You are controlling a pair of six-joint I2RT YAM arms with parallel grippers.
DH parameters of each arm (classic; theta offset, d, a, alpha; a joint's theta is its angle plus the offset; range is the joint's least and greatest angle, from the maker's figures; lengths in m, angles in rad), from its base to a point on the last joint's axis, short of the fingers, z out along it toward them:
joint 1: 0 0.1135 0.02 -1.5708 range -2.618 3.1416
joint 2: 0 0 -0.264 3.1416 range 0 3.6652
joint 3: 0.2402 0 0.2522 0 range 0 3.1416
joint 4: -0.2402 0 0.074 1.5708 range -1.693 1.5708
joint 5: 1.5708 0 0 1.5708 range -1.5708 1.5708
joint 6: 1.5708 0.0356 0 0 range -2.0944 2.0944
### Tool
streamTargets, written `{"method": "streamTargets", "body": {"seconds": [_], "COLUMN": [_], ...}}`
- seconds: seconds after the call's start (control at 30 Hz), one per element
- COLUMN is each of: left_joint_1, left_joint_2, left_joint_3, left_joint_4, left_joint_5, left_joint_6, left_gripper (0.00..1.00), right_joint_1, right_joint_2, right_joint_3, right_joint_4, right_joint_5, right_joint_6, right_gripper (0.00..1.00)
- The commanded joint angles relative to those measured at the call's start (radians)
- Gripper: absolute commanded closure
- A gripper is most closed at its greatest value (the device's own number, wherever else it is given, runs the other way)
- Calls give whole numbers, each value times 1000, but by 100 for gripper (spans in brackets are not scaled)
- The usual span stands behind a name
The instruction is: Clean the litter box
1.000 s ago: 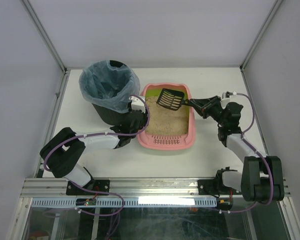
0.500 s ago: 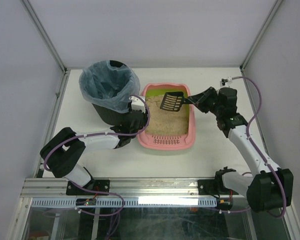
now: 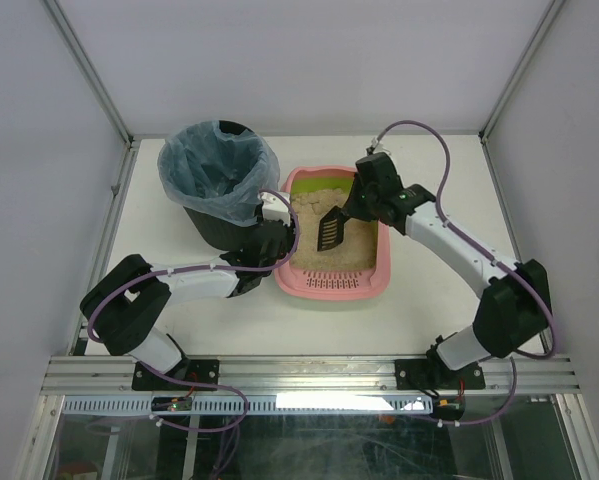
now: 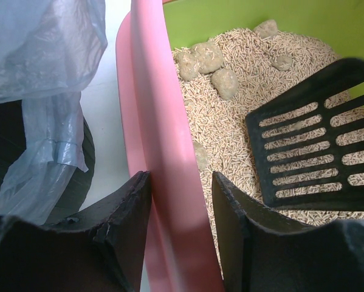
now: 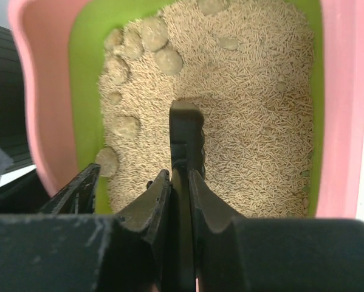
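White tabletop (image 3: 429,300) is shown from above, the litter box (image 3: 329,288) centred on it beside the bin (image 3: 219,175). At the left wrist, the left gripper (image 4: 180,225) is clamped on the box's pink wall, to be held steady. At the right wrist, the right gripper (image 5: 178,182) is closed on the scoop (image 5: 186,131), best slid low under the grey clumps (image 5: 154,42).

The top external camera looks steeply down from above the near edge, taking in the whole desk (image 3: 309,330). The left wrist camera peers closely past the left hand (image 4: 177,182), the right wrist camera past the right hand (image 5: 180,177); all three share the litter box (image 3: 329,284) and scoop (image 3: 329,232).
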Motion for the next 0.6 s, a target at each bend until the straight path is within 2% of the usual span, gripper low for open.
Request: {"method": "streamTargets", "body": {"seconds": [0.0, 0.13, 0.2, 0.27, 0.4, 0.57], "left_joint_1": [-36, -36, -37, -36, -37, -36], "left_joint_2": [1, -1, 1, 1, 0, -2], "left_joint_3": [30, 28, 31, 31, 29, 29], "left_joint_4": [48, 49, 49, 49, 48, 49], "left_joint_5": [110, 109, 111, 111, 107, 109], "left_joint_6": [-23, -23, -23, -23, -23, -24], "left_gripper": [57, 57, 57, 57, 57, 57], "right_joint_1": [19, 27, 35, 41, 40, 28], "right_joint_2": [76, 171, 210, 231, 222, 140], "right_joint_3": [69, 42, 3, -58, -173, -261], "right_joint_4": [-67, -35, 30, 169, 410, 556], "right_joint_5": [66, 3, -69, -176, -349, -378], "right_joint_6": [-44, -14, 13, 48, 117, 174], "right_gripper": [100, 100, 100, 100, 100, 100]}}
